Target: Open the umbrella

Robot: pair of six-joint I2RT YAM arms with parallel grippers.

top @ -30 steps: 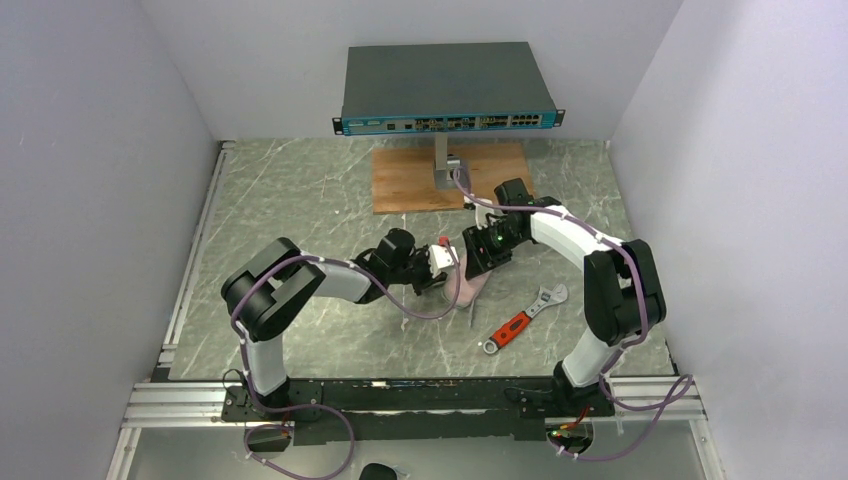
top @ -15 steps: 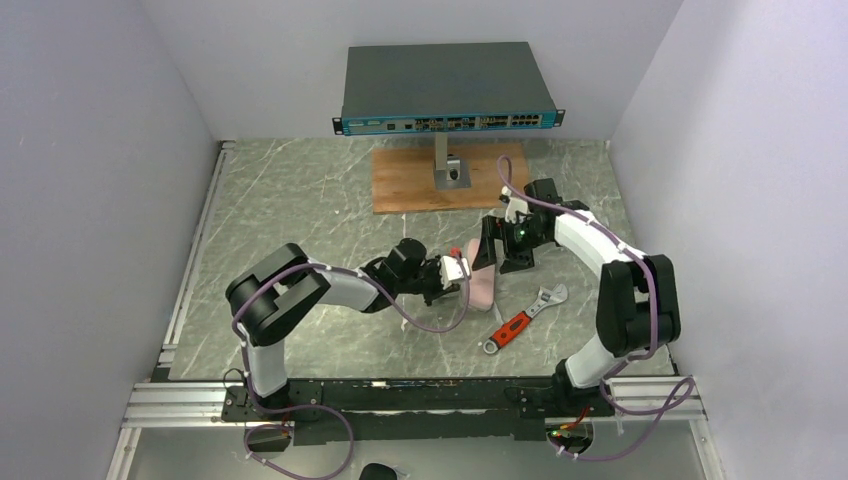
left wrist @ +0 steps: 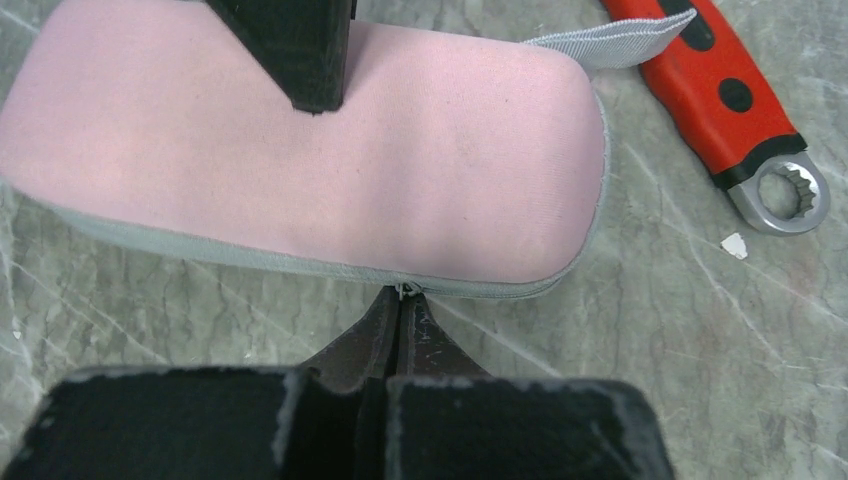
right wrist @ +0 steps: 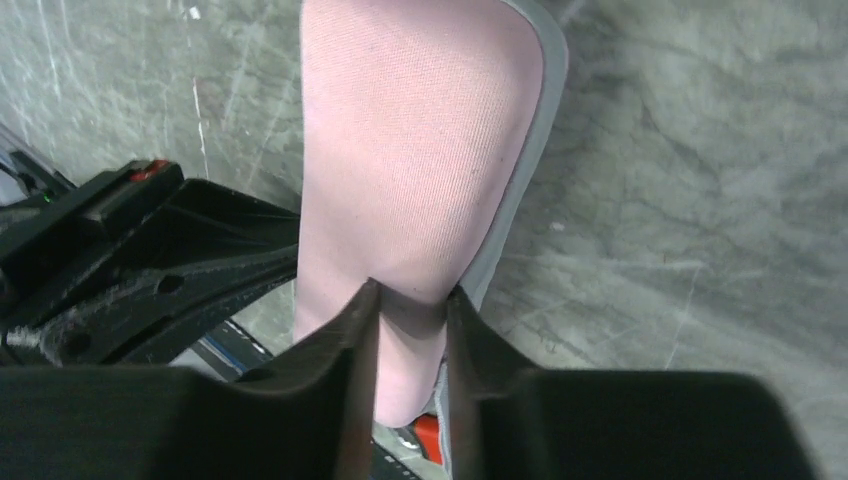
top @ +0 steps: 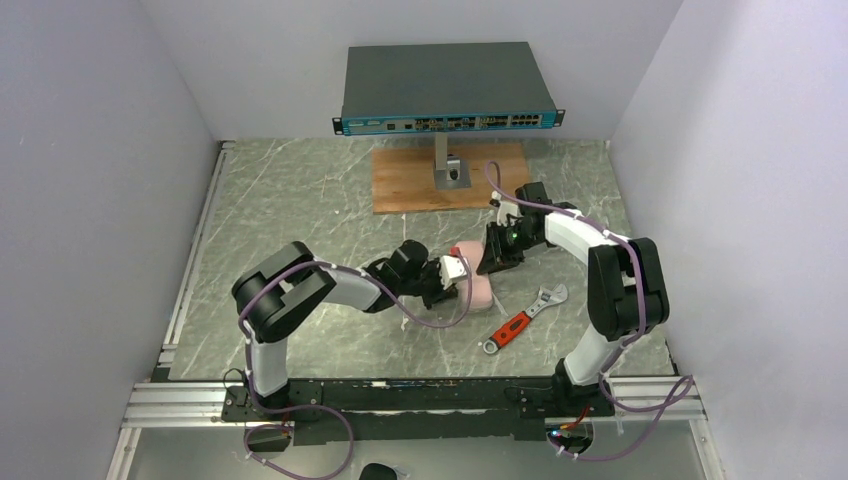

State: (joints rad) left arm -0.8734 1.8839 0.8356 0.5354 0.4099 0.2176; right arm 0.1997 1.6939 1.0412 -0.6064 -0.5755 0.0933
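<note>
Finds the umbrella (top: 480, 292) collapsed, a flat pink roll edged in grey, lying on the table (top: 300, 210) near its middle, slightly toward the right edge. Closes on the roll's far end with the right claw (right wrist: 412, 290), both fingers at the pink cloth. Reaches in from the left-edge side with the left claw (left wrist: 402, 300), fingers pressed together, tips touching the grey seam along the roll's long side; any catch between them, impossible to tell. Shows a grey strap (left wrist: 600, 45) poking from one end of the roll toward a red-handled wrench (left wrist: 720, 90) lying just beside it, toward the near right corner. Has a wooden board (top: 400, 185) by the far edge, with a stand on it carrying a network switch (top: 447, 90).
</note>
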